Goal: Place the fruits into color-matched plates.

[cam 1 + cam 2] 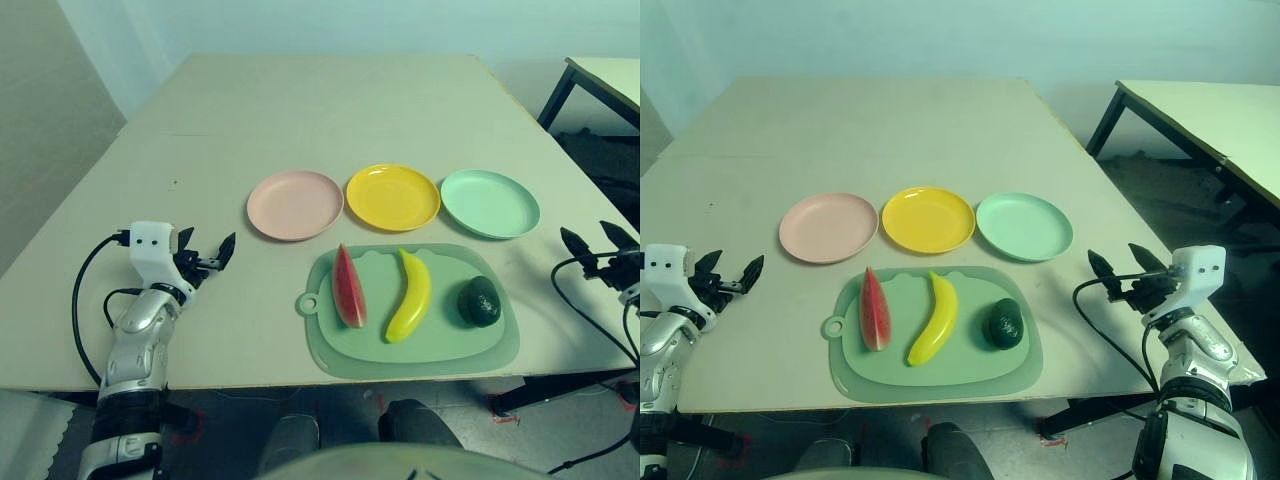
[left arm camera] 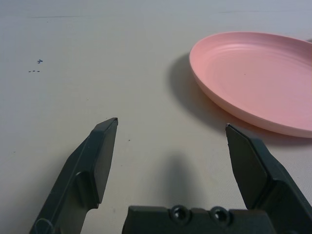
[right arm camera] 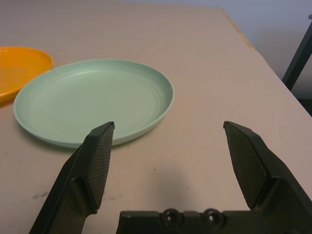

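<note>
Three toy fruits lay on a green rounded cutting mat [image 1: 335, 362] w/ a loop handle, lower centre of the left eye view, prob. grouped there as a pick-up spot facing the robot: a red watermelon wedge w/ green rind [image 1: 349, 288] at the mat's left, a curved yellow plastic banana [image 1: 409, 297] mid-mat, and a small dark green avocado [image 1: 480, 302] at its right. Just beyond the mat, nr the centre and right of centre, sat three shallow round plastic plates in a row: pale pink [image 1: 295, 205], bright yellow [image 1: 393, 197], mint green [image 1: 490, 204], all w/ nothing on them. Order of fruits matched order of plates L to R, presumably so each had a short, uncrossed trip: wedge to pink, banana to yellow, avocado to mint. The black two-fingered left gripper [image 2: 172, 125] was over the pale worktop [image 1: 330, 100], left of the mat; the matching right gripper [image 3: 169, 124] was at the far right. Both had fingers spread wide w/ nothing between them, likely parked at the sides to keep the middle free. No fruit placed yet, so the job looked to be at its start; next move prob. called for lining up on a fruit, w/ some risk of the curved banana rolling if nudged.
</note>
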